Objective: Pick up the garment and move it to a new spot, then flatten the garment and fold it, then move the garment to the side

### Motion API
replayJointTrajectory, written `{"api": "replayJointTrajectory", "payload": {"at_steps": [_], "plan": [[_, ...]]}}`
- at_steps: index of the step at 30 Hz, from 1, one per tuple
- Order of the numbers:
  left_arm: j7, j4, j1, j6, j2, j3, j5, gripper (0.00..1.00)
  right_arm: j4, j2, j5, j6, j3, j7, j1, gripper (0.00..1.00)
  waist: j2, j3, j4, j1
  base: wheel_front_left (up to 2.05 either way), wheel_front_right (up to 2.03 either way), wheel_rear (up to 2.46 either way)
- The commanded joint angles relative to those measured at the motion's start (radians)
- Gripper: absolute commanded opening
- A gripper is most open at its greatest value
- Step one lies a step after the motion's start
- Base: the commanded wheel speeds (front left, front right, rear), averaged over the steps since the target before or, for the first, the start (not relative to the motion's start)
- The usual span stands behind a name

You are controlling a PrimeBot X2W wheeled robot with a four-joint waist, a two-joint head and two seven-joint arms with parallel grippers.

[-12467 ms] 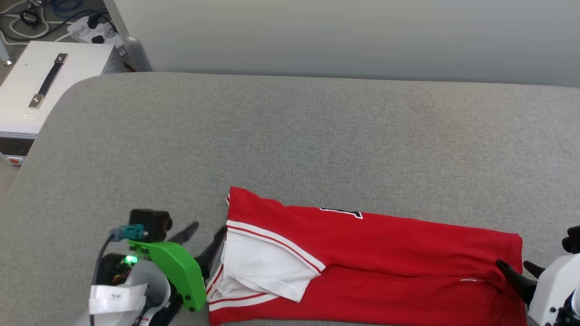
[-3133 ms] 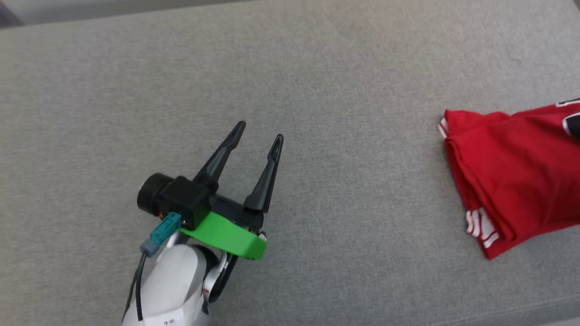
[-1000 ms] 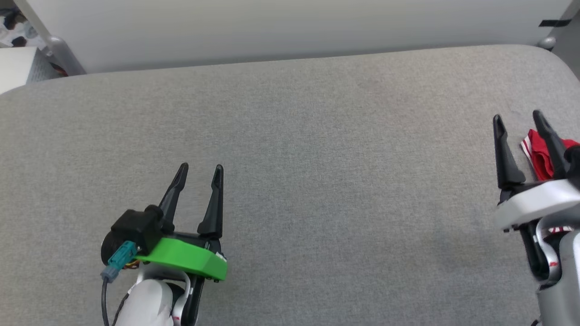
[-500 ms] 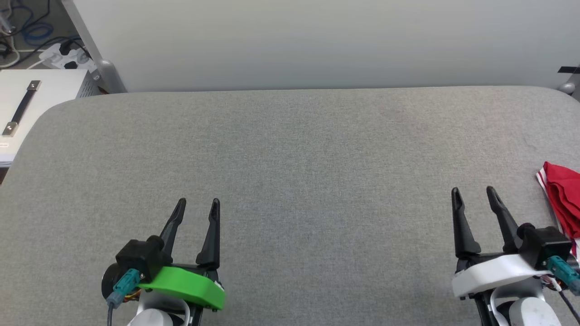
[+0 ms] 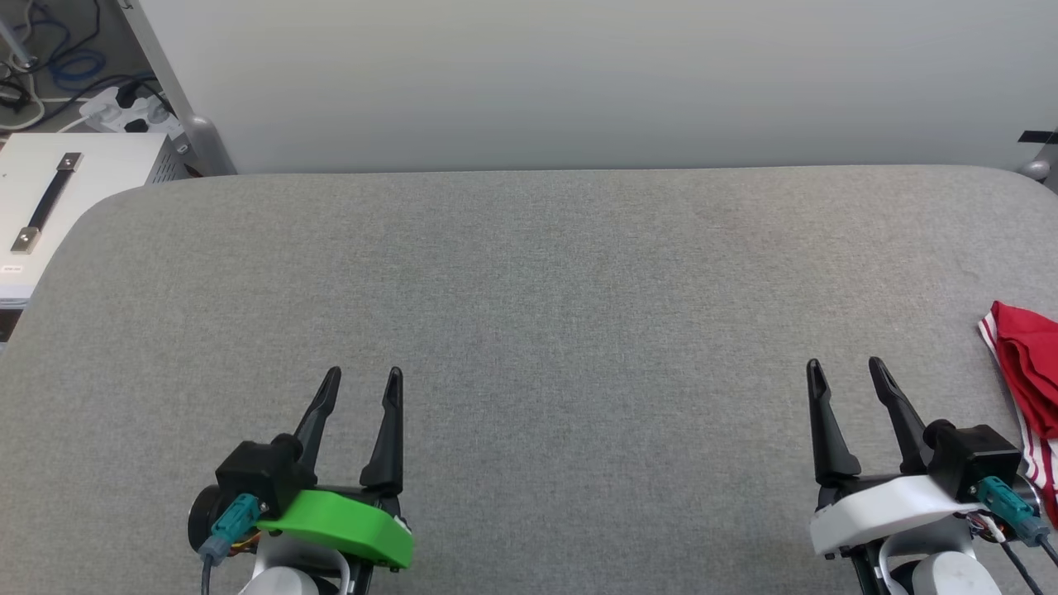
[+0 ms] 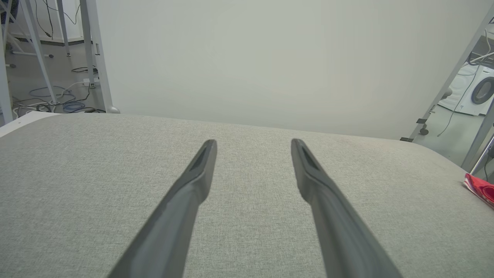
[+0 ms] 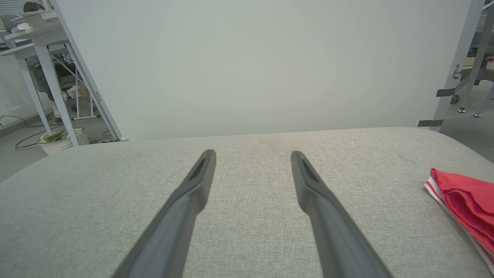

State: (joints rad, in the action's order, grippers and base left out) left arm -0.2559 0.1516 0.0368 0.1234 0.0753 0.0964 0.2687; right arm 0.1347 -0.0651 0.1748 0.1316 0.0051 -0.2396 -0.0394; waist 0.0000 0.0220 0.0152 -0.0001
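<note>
The left gripper [image 5: 362, 376], at 7 o'clock in the head view, has its fingers moderately parted and holds nothing. So does the right gripper [image 5: 845, 368] at 5 o'clock. Near its right, at 3 o'clock on the grey padded table [image 5: 529, 273], lies the garment [image 5: 1025, 364]. It is folded in red layers, with red-and-white striped trim along the edge facing the gripper.

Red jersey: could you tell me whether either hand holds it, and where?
Nothing is held: left hand and right hand are open; the jersey lies apart.
</note>
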Motion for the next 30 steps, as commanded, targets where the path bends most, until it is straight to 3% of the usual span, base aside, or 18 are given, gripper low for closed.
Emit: {"api": "replayJointTrajectory", "payload": {"at_steps": [1, 9, 10, 30], "plan": [[-0.006, 0.000, -0.012, 0.007, -0.004, 0.001, -0.006, 1.00, 0.004, 0.006, -0.001, -0.001, 0.003, -0.008, -0.002, 1.00, 0.0000, -0.001, 0.000, 0.0001, 0.00, 0.00, 0.00], [-0.006, 0.000, -0.011, 0.007, -0.004, 0.012, 0.012, 1.00, 0.007, 0.008, -0.009, -0.001, 0.011, -0.010, -0.009, 1.00, 0.0000, 0.002, -0.002, 0.0001, 0.00, 0.00, 0.00], [0.000, 0.000, 0.000, 0.004, -0.003, 0.011, 0.011, 0.00, 0.005, 0.003, -0.005, 0.000, 0.008, -0.003, -0.002, 0.00, 0.0000, 0.002, -0.002, 0.0001, 0.00, 0.00, 0.00], [0.037, -0.021, -0.005, -0.014, -0.007, -0.003, -0.028, 0.00, -0.014, 0.004, -0.028, 0.000, 0.006, 0.031, 0.004, 0.00, 0.0000, -0.002, -0.004, 0.0001, 0.00, 0.00, 0.00]]}}
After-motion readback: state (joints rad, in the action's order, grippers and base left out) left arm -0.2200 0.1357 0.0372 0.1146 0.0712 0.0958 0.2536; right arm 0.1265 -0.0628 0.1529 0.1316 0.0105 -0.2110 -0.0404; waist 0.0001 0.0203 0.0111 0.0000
